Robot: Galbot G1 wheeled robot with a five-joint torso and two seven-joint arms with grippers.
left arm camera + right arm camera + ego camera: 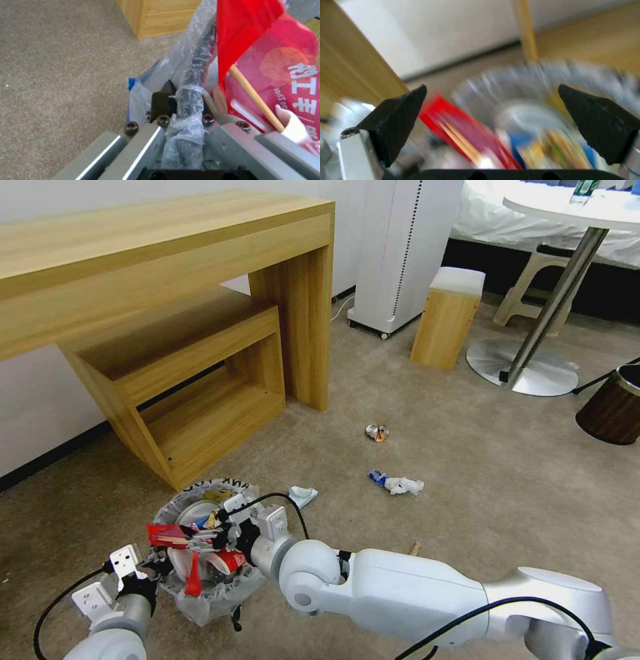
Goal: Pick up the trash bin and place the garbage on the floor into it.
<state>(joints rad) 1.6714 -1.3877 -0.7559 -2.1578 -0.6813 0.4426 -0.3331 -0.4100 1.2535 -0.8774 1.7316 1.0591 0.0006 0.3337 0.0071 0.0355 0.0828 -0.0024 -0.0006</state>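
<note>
We see the trash bin [200, 550] low in front of the robot, beside the wooden desk's [167, 267] lower shelf, its crinkly clear liner folded over the rim. The left gripper [181, 100] pinches that rim: in the left wrist view its dark fingers [163, 102] press on the bag-wrapped edge. The bin is heaped with litter, among it a red wrapper [175, 535] and a wooden stick [255, 98].

The right gripper [491, 117] hangs just over the bin's mouth with its black fingers [395, 117] spread wide and nothing between them.

On the carpet [480, 447] beyond the bin lie a crumpled white paper [303, 495] just beside the rim, a crushed blue-white wrapper [397, 484] farther out, and a crushed can [377, 432] past that. A brown wood-grain bin [610, 407] stands well apart at the right.
</note>
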